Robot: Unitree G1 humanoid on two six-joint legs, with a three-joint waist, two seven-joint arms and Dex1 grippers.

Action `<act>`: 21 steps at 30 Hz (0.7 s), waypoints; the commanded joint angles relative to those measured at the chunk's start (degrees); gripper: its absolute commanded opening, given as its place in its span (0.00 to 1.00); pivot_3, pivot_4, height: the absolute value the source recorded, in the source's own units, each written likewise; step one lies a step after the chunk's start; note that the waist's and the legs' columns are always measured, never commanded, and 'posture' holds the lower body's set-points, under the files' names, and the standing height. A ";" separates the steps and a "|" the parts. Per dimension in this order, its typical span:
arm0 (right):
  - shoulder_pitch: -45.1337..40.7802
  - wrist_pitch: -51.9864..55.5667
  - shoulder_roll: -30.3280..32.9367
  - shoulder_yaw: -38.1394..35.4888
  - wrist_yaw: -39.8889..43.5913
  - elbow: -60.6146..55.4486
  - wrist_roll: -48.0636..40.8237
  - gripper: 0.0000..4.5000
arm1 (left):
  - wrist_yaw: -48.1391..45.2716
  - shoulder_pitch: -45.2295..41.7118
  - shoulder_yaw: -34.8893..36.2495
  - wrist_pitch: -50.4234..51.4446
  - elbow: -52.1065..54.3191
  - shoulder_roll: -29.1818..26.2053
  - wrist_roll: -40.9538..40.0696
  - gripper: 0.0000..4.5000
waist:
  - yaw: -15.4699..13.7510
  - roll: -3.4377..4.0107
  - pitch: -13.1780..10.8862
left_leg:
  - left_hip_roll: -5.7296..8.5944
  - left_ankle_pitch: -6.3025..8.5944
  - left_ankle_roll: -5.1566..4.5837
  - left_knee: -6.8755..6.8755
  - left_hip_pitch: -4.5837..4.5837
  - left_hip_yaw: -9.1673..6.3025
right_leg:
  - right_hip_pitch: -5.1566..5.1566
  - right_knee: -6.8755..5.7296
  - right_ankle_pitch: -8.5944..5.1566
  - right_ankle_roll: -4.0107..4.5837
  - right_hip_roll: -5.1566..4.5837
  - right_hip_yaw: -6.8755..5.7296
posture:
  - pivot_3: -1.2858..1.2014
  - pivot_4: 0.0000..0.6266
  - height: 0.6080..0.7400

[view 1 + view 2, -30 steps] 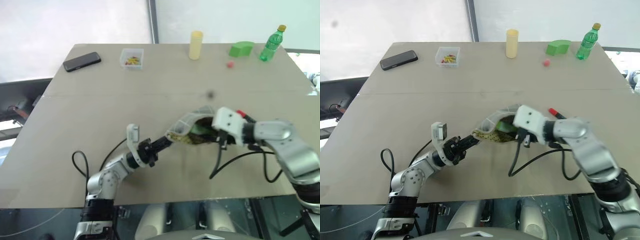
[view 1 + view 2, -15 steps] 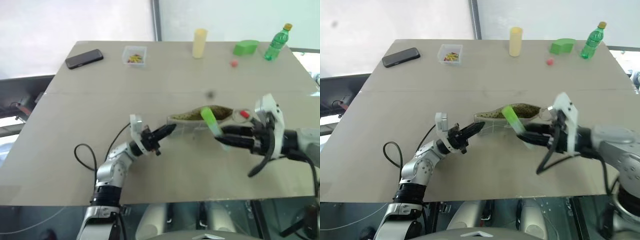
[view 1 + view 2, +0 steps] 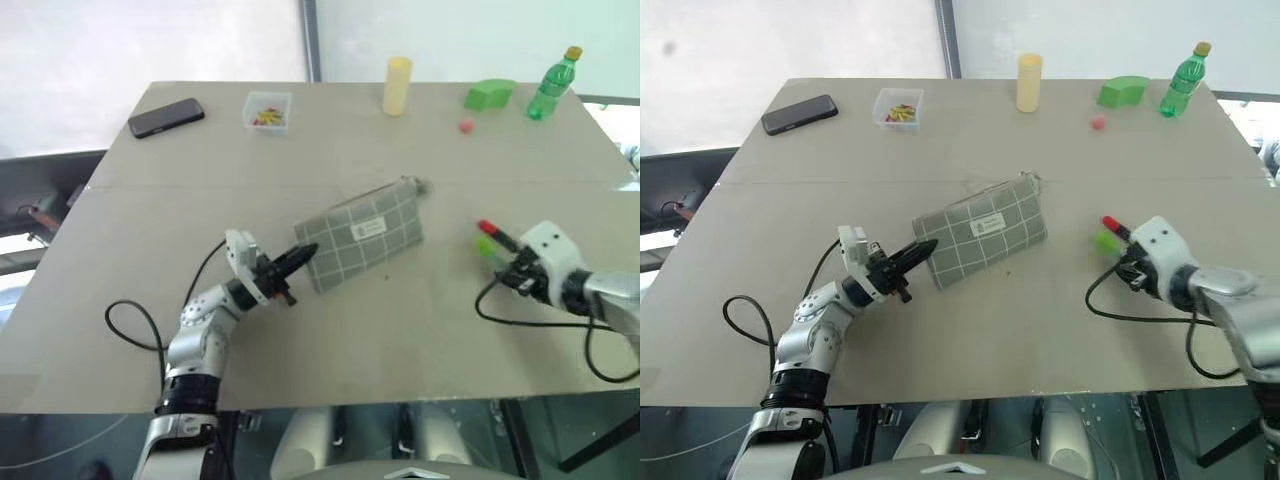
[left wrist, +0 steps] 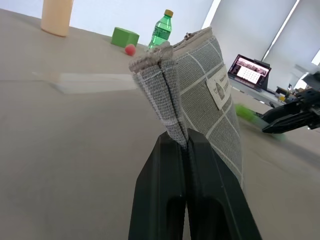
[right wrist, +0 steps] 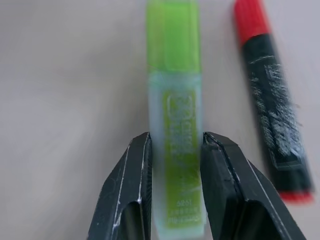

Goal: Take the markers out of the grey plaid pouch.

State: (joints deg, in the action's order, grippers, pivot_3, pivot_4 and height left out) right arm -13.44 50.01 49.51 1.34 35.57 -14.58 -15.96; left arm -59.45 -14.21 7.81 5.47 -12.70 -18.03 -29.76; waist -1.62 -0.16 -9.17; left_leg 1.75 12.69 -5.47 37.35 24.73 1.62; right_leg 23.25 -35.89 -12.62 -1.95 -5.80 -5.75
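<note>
The grey plaid pouch lies near the middle of the table, its mouth closed up. My left gripper is shut on its near left corner, and the left wrist view shows the fabric edge pinched between the black fingers. To the right, my right gripper is shut on the light green marker, holding it low over the table. The black marker with red ends lies on the table right beside it, also seen as the black marker just beyond the gripper.
Along the far edge stand a black phone, a clear box of small items, a yellow cylinder, a green block, a small red ball and a green bottle. Cables trail from both wrists.
My right gripper drew the green marker out of the pouch and carried it right and down beside the black marker. The pouch went from held open to flat. My left gripper shifted left.
</note>
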 commanded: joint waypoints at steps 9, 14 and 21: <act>0.80 -8.87 3.04 -3.64 4.13 -4.66 3.44 0.89 | 4.78 1.49 4.08 -4.06 8.38 -4.11 1.00 0.00 | 0.53 -0.23 0.03 | -0.02 0.28 -0.04 0.13 -0.03 -0.08 | -0.09 0.01 0.05 -0.12 -0.03 -0.05 | 0.52 0.24 1.00; 4.56 -9.87 -0.32 -14.81 7.70 -16.16 -7.18 0.89 | 5.11 4.96 9.41 -14.20 10.68 -11.16 5.46 0.00 | 0.61 -0.15 -0.06 | -0.02 0.02 0.05 -0.07 0.04 -0.06 | 0.01 0.06 0.07 -0.11 -0.01 -0.01 | 0.52 0.24 1.00; 9.57 -6.84 -3.60 -16.17 5.77 -24.44 -12.99 0.89 | 14.21 10.08 13.73 -48.15 -2.26 -20.53 27.70 0.00 | 0.15 -0.04 -0.13 | 0.02 0.37 0.05 -0.14 0.01 -0.06 | 0.02 0.20 -0.02 0.04 -0.13 -0.01 | 0.52 0.24 1.00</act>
State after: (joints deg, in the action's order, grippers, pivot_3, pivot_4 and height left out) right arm -4.18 42.94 46.22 -14.11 42.17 -36.30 -27.59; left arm -48.90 -4.97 20.41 -35.99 -11.46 -38.06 -6.40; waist -1.47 -0.21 -9.29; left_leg 1.78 13.06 -5.43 37.22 24.74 1.57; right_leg 23.27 -35.68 -12.65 -1.91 -5.96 -5.74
